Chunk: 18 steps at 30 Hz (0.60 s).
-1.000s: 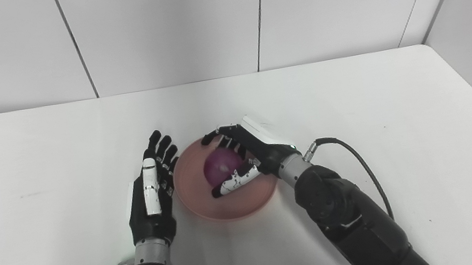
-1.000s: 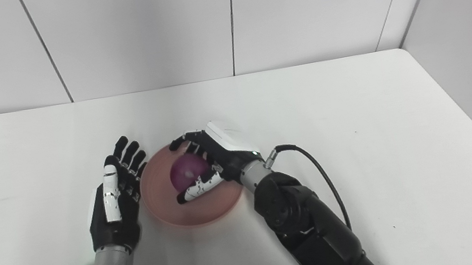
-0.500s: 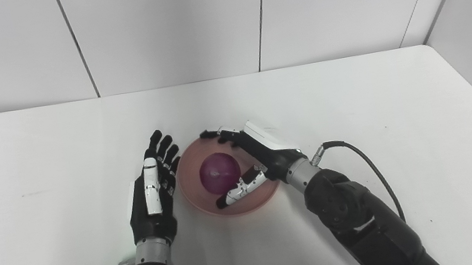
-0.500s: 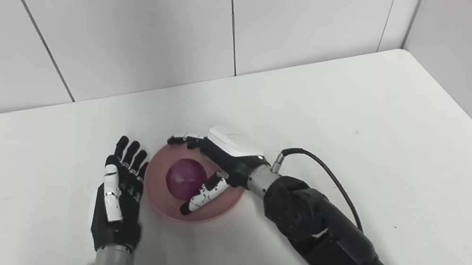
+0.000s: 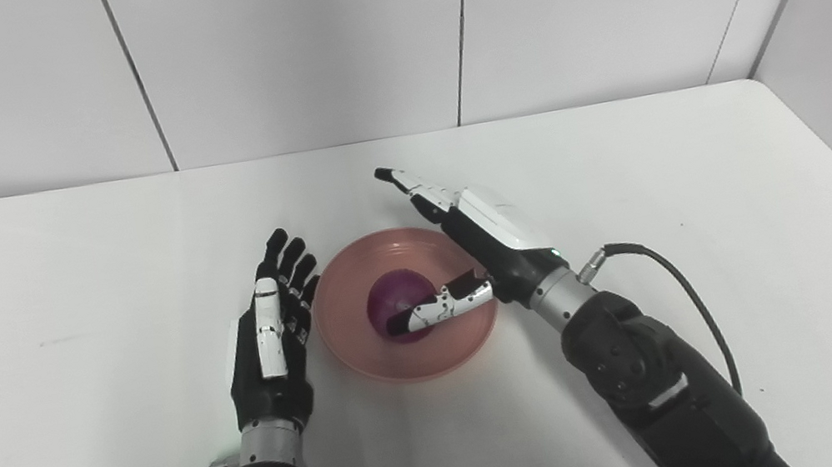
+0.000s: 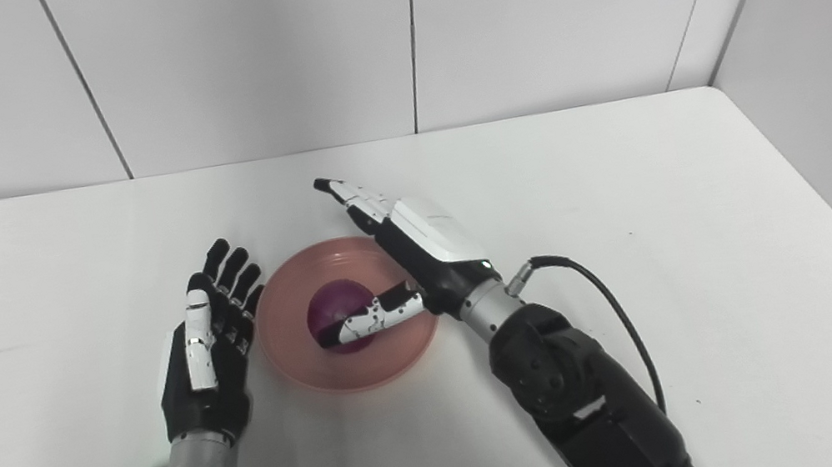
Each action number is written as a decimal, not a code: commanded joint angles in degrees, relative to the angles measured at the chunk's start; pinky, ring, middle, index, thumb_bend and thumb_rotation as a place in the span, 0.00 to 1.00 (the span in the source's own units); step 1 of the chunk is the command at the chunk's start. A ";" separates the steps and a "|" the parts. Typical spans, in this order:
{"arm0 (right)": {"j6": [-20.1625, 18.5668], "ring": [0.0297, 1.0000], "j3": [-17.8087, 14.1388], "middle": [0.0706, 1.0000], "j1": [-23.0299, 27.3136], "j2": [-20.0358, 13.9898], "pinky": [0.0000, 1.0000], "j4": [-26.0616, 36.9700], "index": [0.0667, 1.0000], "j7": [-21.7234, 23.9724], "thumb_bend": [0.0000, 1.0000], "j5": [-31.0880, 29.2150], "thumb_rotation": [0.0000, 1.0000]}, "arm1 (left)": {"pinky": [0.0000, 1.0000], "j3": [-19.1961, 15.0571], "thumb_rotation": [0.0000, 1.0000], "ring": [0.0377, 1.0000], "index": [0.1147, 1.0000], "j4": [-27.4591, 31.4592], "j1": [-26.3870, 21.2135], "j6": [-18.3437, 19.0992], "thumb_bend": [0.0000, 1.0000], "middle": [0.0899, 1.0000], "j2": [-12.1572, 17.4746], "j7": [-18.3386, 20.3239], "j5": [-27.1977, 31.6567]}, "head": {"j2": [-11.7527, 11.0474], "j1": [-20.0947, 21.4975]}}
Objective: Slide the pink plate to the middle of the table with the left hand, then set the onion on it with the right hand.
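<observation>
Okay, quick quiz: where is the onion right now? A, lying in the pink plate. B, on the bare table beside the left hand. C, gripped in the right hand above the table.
A: the onion lies in the pink plate, with the right hand open above it.

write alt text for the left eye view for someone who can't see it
A purple onion sits in a pink plate near the middle of a white table. The right robot hand is open above the plate's right side, thumb across the onion. The left robot hand lies open beside the plate's left rim.
</observation>
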<state>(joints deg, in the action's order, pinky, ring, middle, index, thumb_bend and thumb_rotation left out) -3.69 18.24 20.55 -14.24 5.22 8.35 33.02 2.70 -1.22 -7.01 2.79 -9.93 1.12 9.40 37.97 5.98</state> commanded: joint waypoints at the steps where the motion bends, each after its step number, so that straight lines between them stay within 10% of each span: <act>1: 3.40 1.00 -1.37 1.00 0.74 -0.06 0.94 2.57 1.00 -2.13 1.00 -0.05 0.59 | 0.92 -0.05 1.00 0.93 0.90 -1.28 0.38 0.48 0.45 0.93 -0.26 -0.42 -0.55 | -0.11 -0.01; 11: 3.27 0.99 -10.02 1.00 -4.58 3.00 0.94 6.39 1.00 -5.27 1.00 -10.06 0.69 | 0.93 -0.13 1.00 0.93 0.90 -0.88 0.63 0.99 0.44 0.93 -0.51 -0.45 -0.01 | -0.39 -0.03; 18: -0.28 0.97 -13.35 1.00 -8.78 5.21 0.90 8.16 1.00 -8.14 0.97 -9.79 0.99 | 0.93 -0.02 1.00 0.93 0.91 -0.76 0.76 0.85 0.44 0.93 -0.31 -0.19 0.11 | -0.43 -0.17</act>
<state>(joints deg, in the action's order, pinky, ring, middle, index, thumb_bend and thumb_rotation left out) -3.75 5.65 10.52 -9.65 11.06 1.55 23.59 2.59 -1.33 -7.01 2.54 -9.93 1.12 9.68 37.62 5.80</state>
